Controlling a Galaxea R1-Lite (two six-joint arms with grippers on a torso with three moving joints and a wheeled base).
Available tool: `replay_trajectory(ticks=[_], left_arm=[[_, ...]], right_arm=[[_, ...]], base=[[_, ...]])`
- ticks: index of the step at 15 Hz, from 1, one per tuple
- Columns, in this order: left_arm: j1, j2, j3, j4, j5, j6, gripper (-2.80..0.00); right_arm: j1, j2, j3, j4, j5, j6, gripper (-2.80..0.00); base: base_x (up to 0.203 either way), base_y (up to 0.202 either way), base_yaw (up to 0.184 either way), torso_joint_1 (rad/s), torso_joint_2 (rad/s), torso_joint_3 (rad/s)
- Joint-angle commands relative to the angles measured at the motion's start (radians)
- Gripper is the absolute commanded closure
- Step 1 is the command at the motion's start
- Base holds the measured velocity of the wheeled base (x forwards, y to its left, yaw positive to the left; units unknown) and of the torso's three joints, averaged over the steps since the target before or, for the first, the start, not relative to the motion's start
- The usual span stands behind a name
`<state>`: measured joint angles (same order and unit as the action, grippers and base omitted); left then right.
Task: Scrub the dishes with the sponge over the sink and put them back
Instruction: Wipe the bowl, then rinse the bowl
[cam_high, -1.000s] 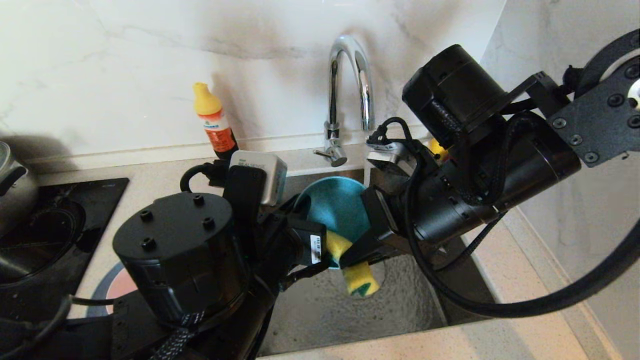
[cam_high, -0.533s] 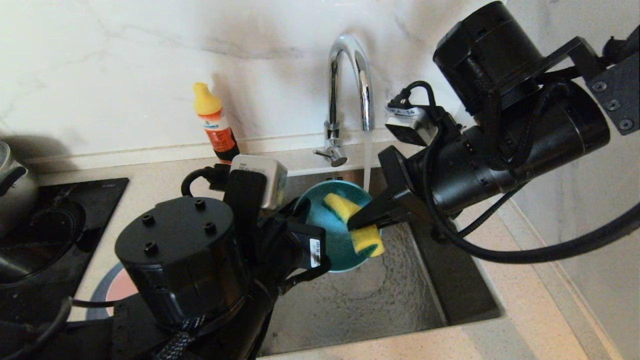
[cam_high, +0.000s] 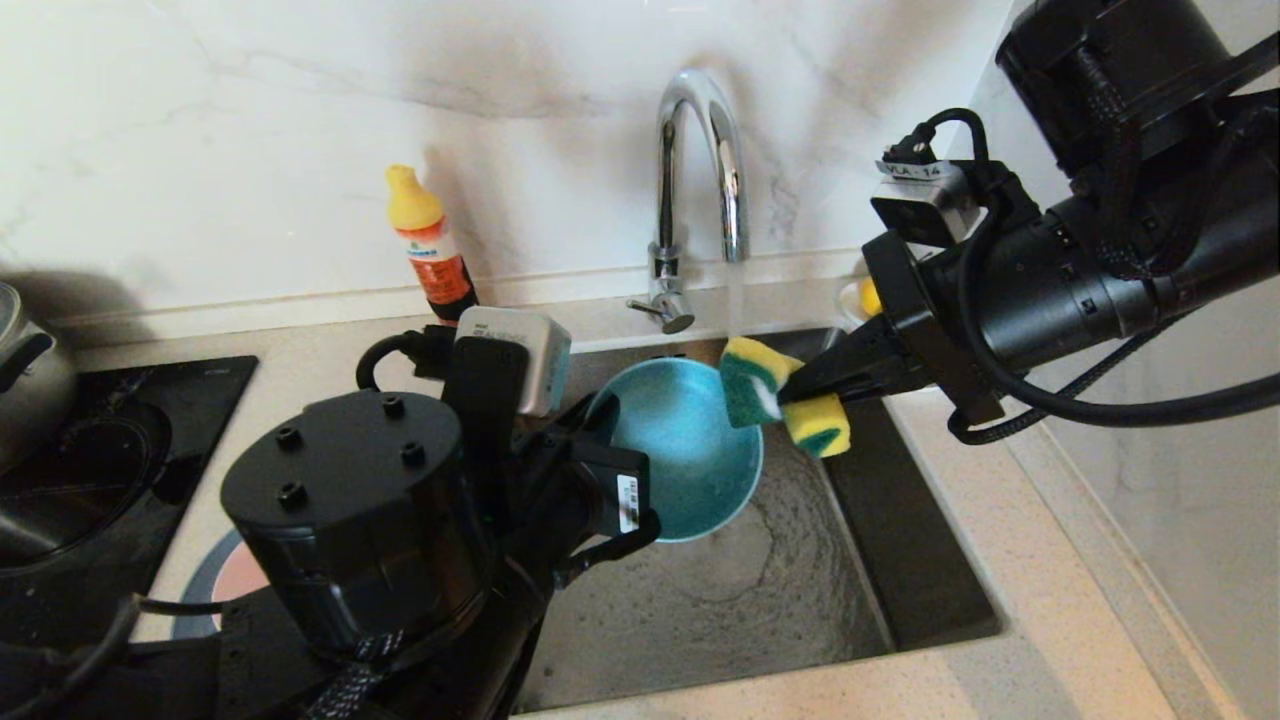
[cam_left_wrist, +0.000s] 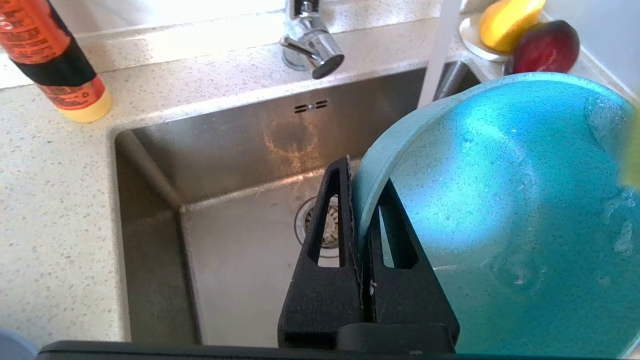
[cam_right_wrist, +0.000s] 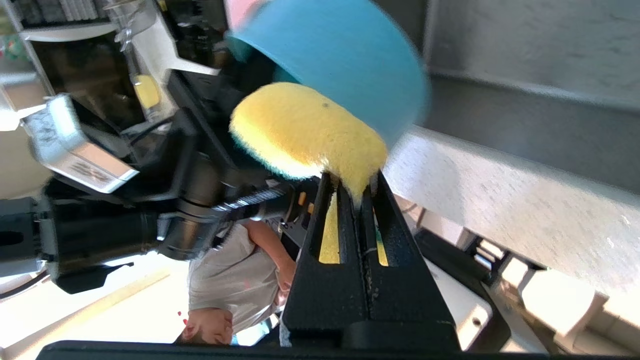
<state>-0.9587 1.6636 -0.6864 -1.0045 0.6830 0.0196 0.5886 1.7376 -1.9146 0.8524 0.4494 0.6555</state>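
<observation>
A: Head view first. What step is this?

B: Scrubbing the first dish, I judge. The left gripper (cam_high: 640, 525), at lower centre of the frame, has its jaws pinching the rim of the teal bowl (cam_high: 690, 455), holding it tilted over the sink (cam_high: 760, 600). The right gripper (cam_high: 800, 392), right of centre, has its jaws pressed onto the sponge (cam_high: 785, 395) at its narrow middle.

A: Is the sponge on the bowl?

B: It sits at the bowl's upper right rim, under the stream from the tap (cam_high: 700, 170); whether it touches I cannot tell. The pink bowl and slate-blue plate (cam_high: 225, 575) peek out at lower left, on the surface (mostly hidden behind the left arm).

A: Left wrist view?

B: The jaws are closed on the bowl's edge, one either side of the wall. The bowl fills the right half of the frame, wet inside, with the drain (cam_left_wrist: 327, 227) behind it at centre.

A: Right wrist view?

B: The jaws squeeze the sponge's yellow foam at centre frame; the bowl's outside is just above it.

A: And the next move?

B: In my judgement, take the sponge away to the right and rinse the bowl under the tap, keeping the left grip firm (a wet rim may slip).
</observation>
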Motion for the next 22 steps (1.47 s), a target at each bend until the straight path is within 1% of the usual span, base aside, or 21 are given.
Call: replay_trajectory(ticks=[1, 3, 5, 6, 7, 8, 9, 11, 13, 14, 15, 16, 17, 19, 22], left_arm=[[0.0, -0.005, -0.001, -0.02, 0.004, 0.0, 0.0], [0.001, -0.009, -0.004, -0.033, 0.004, -0.002, 0.0], [0.026, -0.014, -0.002, -0.02, 0.001, -0.012, 0.0], [0.039, -0.007, -0.004, 0.007, -0.005, -0.027, 0.0], [0.05, 0.002, -0.007, 0.057, -0.012, -0.052, 0.0], [0.057, 0.007, -0.011, 0.125, -0.028, -0.086, 0.0], [0.064, 0.009, -0.02, 0.217, -0.06, -0.125, 0.0], [0.082, 0.011, -0.076, 0.427, -0.128, -0.216, 0.0], [0.11, 0.034, -0.208, 0.634, -0.203, -0.332, 0.0], [0.128, 0.057, -0.275, 0.722, -0.239, -0.382, 0.0], [0.145, 0.094, -0.343, 0.781, -0.265, -0.43, 0.0], [0.165, 0.149, -0.398, 0.819, -0.282, -0.475, 0.0], [0.181, 0.199, -0.438, 0.836, -0.292, -0.503, 0.0], [0.213, 0.294, -0.504, 0.846, -0.301, -0.535, 0.0], [0.265, 0.403, -0.609, 0.846, -0.307, -0.592, 0.0]], right_arm=[[-0.022, -0.015, 0.016, 0.011, 0.003, 0.004, 0.0], [-0.054, -0.022, 0.02, 0.014, 0.006, 0.004, 0.0], [-0.084, -0.061, 0.043, 0.014, 0.008, 0.002, 0.0], [-0.096, -0.091, 0.058, 0.014, 0.009, 0.001, 0.0], [-0.108, -0.133, 0.079, 0.014, 0.01, 0.001, 0.0], [-0.119, -0.176, 0.1, 0.014, 0.01, 0.0, 0.0], [-0.132, -0.223, 0.124, 0.014, 0.01, 0.0, 0.0], [-0.158, -0.314, 0.177, 0.014, 0.009, -0.001, 0.0], [-0.18, -0.399, 0.236, 0.015, 0.008, -0.002, 0.0], [-0.187, -0.429, 0.261, 0.017, 0.007, -0.001, 0.0], [-0.19, -0.458, 0.285, 0.018, 0.007, 0.0, 0.0], [-0.193, -0.484, 0.311, 0.017, 0.006, 0.001, 0.0], [-0.203, -0.501, 0.333, 0.014, 0.005, 0.001, 0.0], [-0.225, -0.515, 0.358, 0.01, 0.006, -0.002, 0.0], [-0.227, -0.524, 0.379, 0.008, 0.008, -0.002, 0.0]], base=[[0.0, 0.0, 0.0, 0.0, 0.0, 0.0], [0.0, 0.0, 0.0, 0.0, 0.0, 0.0], [0.0, 0.0, 0.0, 0.0, 0.0, 0.0], [0.0, 0.0, 0.0, 0.0, 0.0, 0.0], [0.0, 0.0, 0.0, 0.0, 0.0, 0.0], [0.0, 0.0, 0.0, 0.0, 0.0, 0.0], [0.0, 0.0, 0.0, 0.0, 0.0, 0.0], [0.0, 0.0, 0.0, 0.0, 0.0, 0.0], [0.0, 0.0, 0.0, 0.0, 0.0, 0.0], [0.0, 0.0, 0.0, 0.0, 0.0, 0.0], [0.0, 0.0, 0.0, 0.0, 0.0, 0.0], [0.0, 0.0, 0.0, 0.0, 0.0, 0.0], [0.0, 0.0, 0.0, 0.0, 0.0, 0.0], [0.0, 0.0, 0.0, 0.0, 0.0, 0.0], [0.0, 0.0, 0.0, 0.0, 0.0, 0.0]])
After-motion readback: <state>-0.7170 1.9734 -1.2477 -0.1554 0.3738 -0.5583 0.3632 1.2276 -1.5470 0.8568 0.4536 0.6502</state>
